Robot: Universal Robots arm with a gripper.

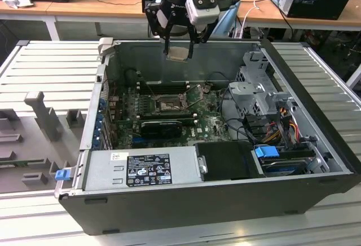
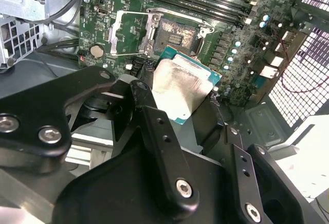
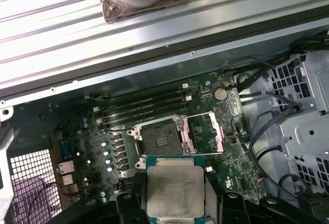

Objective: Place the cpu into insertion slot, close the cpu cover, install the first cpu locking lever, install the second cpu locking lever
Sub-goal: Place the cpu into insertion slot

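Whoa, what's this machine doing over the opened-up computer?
A robot arm's end effector grips the cpu and holds it in the air above an open computer case. On the motherboard below, the slot is empty and its cover stands open. The cpu is not yet seated.

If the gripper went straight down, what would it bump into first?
The cpu in the gripper would touch first, probably the motherboard at or near the open insertion slot. Depth is unclear, so exact line-up cannot be told.
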